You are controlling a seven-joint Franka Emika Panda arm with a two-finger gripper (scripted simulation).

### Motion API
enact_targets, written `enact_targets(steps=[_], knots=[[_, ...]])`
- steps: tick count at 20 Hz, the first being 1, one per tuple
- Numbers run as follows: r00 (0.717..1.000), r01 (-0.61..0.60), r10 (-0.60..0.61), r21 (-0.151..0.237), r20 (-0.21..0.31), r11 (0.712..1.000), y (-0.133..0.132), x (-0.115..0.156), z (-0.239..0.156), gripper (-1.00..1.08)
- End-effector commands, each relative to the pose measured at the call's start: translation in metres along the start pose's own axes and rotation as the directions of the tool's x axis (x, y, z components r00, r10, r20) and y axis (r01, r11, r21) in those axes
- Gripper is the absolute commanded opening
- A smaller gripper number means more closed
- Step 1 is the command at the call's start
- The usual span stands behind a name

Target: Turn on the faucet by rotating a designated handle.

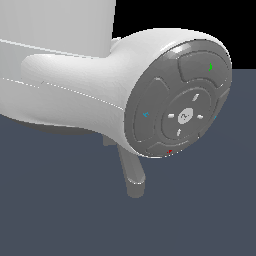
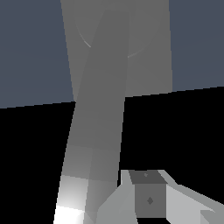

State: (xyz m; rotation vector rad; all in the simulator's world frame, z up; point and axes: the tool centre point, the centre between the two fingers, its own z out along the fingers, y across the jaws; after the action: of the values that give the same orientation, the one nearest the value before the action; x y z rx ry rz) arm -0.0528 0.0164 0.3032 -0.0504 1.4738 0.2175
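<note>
In the exterior view my white arm fills the frame and hides most of the faucet. Only its thick grey spout with the bent tip shows below the arm. The wrist view shows the faucet's squarish base block, with a long grey faceted bar running out from it toward the camera. I cannot tell whether that bar is the handle or the spout. My gripper sits close beside the bar's near end. Only one finger shows, so its opening is unclear. It is not visibly touching the bar.
A flat dark blue-grey floor lies under the faucet. The arm's round grey end cap with small coloured marks sits very near the exterior camera. Black background lies beyond the floor's edge.
</note>
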Motion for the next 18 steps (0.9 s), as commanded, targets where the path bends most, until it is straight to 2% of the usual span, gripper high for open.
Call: enact_targets(steps=[1,7,8,18], knots=[[0.994,0.065,-0.067,-0.033,-0.092,0.997,0.001,0.003,0.009,-1.00],[0.992,0.076,-0.079,-0.034,-0.100,0.997,-0.012,-0.002,0.010,-1.00],[0.999,0.028,-0.028,-0.007,-0.019,1.000,-0.021,-0.009,-0.001,-1.00],[0.997,0.050,-0.051,-0.019,-0.056,0.999,-0.048,0.001,0.004,-1.00]])
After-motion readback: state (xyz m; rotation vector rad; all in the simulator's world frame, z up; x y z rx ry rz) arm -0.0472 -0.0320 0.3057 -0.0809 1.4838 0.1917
